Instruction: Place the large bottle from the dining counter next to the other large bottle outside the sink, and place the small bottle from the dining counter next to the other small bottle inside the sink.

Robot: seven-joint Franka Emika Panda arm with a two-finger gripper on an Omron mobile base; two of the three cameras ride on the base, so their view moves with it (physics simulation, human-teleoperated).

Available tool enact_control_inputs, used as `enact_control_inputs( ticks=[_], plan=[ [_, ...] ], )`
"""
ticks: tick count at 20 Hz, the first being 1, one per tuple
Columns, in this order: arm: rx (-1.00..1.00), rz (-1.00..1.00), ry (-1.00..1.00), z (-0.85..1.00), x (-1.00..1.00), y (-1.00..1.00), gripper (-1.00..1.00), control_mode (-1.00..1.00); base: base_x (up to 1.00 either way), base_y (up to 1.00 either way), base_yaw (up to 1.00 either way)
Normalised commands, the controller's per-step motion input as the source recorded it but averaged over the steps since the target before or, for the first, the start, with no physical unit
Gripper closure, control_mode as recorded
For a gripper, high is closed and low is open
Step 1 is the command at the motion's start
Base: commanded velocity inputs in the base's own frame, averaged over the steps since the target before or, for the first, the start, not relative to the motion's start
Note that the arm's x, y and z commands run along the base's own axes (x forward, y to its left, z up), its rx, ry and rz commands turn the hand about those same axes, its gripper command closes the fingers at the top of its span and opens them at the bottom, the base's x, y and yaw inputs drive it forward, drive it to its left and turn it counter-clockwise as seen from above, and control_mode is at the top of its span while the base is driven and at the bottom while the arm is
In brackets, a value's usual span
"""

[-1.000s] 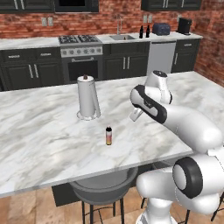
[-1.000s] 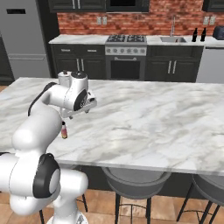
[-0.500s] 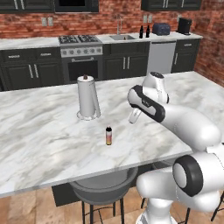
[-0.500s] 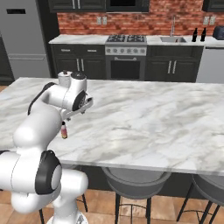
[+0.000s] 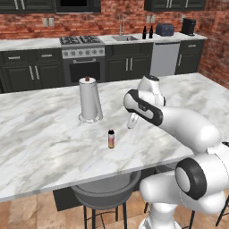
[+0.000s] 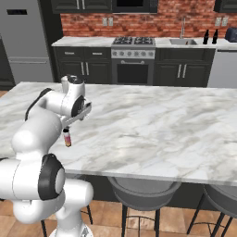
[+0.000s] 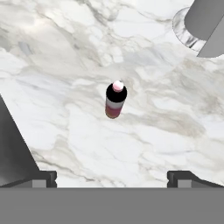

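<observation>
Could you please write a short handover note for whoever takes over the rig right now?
Tool: open, empty, above the dining counter, looking down on the small bottle.
Small bottle: upright on the marble, untouched, near the counter's front edge, apart from the paper towel holder.
Large bottle: no longer on the dining counter.
Sink: on the far back counter, with two dark bottles standing just outside it.
Done: large bottle placed next to the other large bottle outside the sink.
Left: grasp the small bottle, carry it into the sink.
</observation>
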Motion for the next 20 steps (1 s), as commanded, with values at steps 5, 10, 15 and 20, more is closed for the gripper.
enact_control_inputs(
  ticks=[5,10,15,20],
  plan=[
    [-0.04,0.09,-0.01,-0.08,0.00,0.28,-1.00,-1.00,0.00,0.00,0.00],
    [-0.04,0.09,-0.02,-0.09,0.00,0.26,-1.00,-1.00,0.00,0.00,0.00],
    [-0.04,0.09,-0.03,-0.11,0.00,0.24,-1.00,-1.00,0.00,0.00,0.00],
    [-0.03,0.09,-0.04,-0.12,0.01,0.19,-1.00,-1.00,0.00,0.00,0.00]
  ],
)
